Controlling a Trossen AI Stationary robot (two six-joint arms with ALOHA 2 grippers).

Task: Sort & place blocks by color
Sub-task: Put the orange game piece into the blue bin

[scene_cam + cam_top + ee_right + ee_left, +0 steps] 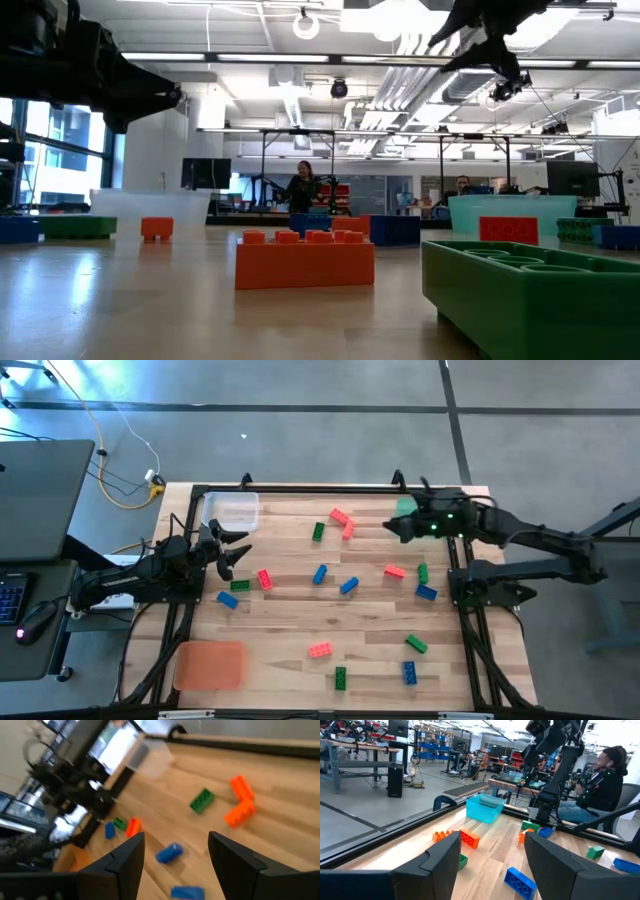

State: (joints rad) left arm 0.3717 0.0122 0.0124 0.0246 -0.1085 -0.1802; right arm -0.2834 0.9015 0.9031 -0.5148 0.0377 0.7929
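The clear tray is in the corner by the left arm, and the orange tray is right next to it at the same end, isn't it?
Not quite. The clear tray is by the left gripper, but the orange tray lies in the opposite corner on that side, as the high view shows.

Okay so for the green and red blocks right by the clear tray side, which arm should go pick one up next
Left, probably. The left gripper hangs open close to the green block and the red block. The right gripper, also open, sits across the table by the green tray.
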